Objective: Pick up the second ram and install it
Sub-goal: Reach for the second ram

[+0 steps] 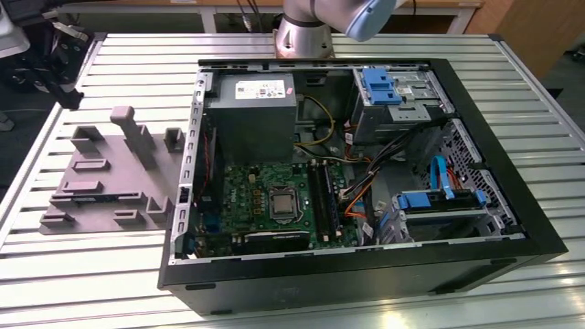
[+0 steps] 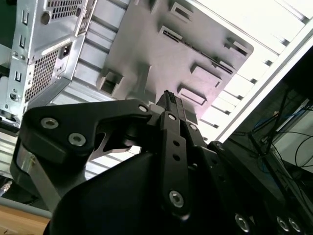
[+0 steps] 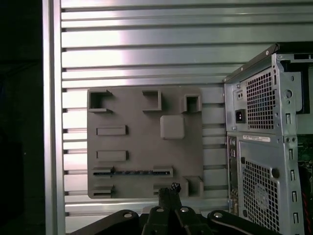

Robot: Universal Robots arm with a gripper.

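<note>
Hovering over the gray fixture plate (image 3: 146, 127), the gripper (image 3: 171, 189) has its fingers pressed together on nothing. The second ram (image 3: 133, 172) stands on edge in a slot along the plate's edge, near the fingertips but apart.

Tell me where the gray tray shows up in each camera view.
Exterior view: gray tray on the table, at the exterior view's left of the computer case.
First wrist view: beside the case, just beyond the pincer.
Second wrist view: beside the case, beyond the pincer's tip.
Shared landmark: the computer case.
</note>
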